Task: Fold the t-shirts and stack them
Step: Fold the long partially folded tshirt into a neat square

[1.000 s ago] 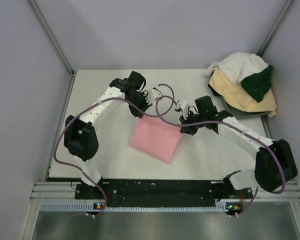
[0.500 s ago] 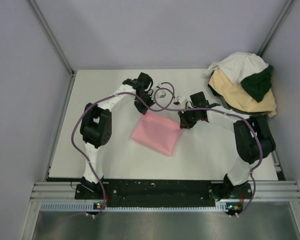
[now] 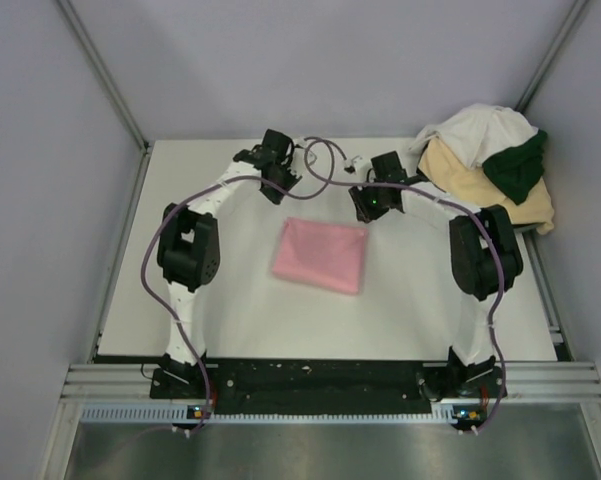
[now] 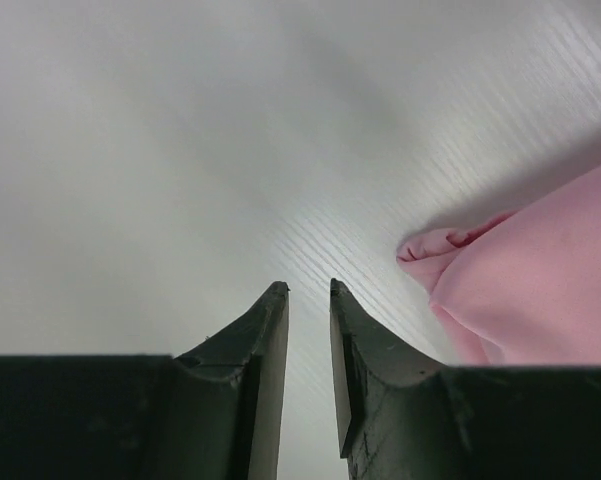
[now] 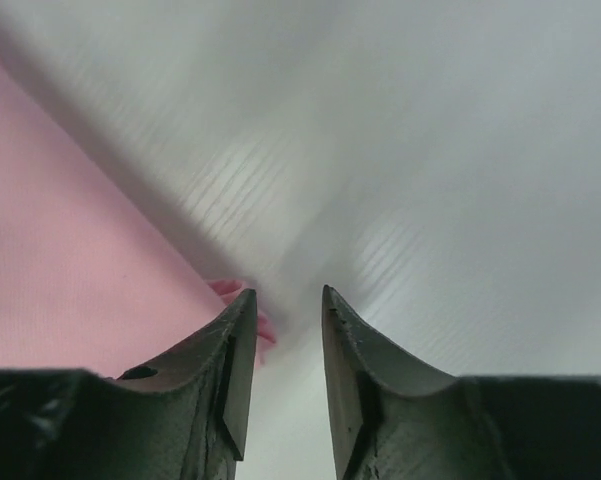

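A light pink t-shirt (image 3: 322,255) lies folded in a flat rectangle mid-table. It shows at the right of the left wrist view (image 4: 540,280) and at the left of the right wrist view (image 5: 70,260). My left gripper (image 3: 277,188) hovers just beyond its far left corner, jaws slightly parted and empty (image 4: 308,287). My right gripper (image 3: 364,208) hovers just beyond its far right corner, jaws parted and empty (image 5: 288,292). A white t-shirt (image 3: 475,128), a dark green t-shirt (image 3: 515,168) and a pale tan t-shirt (image 3: 475,185) lie piled at the back right.
The white table (image 3: 210,290) is walled by grey panels on the left, back and right. Purple cables (image 3: 315,160) loop between the two wrists above the table. The arm bases stand on the black rail (image 3: 320,378) at the near edge.
Both grippers let go of the pink t-shirt and drew back toward the far side. The shirt settled flat and squarer, a little further right.
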Motion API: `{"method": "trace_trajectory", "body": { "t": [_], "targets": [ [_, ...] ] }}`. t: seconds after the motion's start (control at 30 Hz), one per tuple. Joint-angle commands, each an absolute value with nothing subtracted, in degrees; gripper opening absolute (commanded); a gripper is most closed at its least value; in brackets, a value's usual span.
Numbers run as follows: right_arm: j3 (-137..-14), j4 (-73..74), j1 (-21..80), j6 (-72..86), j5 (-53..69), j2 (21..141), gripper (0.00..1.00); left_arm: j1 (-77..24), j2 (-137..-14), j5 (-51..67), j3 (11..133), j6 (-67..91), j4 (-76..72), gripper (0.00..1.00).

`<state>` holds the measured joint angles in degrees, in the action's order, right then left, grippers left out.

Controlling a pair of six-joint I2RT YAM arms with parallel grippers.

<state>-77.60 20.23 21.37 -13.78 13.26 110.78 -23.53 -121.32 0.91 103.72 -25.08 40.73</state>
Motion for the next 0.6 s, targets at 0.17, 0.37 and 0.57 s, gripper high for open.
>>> {"method": "trace_trajectory", "body": {
  "t": [0.17, 0.37, 0.57],
  "targets": [
    [-84.13, 27.33, 20.04, -0.65, 10.88, 102.15, 0.32, -23.55, -105.49, 16.93, 95.32, -15.91, 39.30, 0.26],
    [-67.88, 21.11, 23.37, 12.21, 25.31, 91.95, 0.11, -26.71, -98.00, 26.01, 76.66, -14.67, 35.76, 0.07],
    [-52.49, 9.07, 26.63, 22.14, 26.28, 88.59, 0.04, -28.12, -99.49, 22.42, 72.43, -18.19, 40.16, 0.06]
  ]
}}
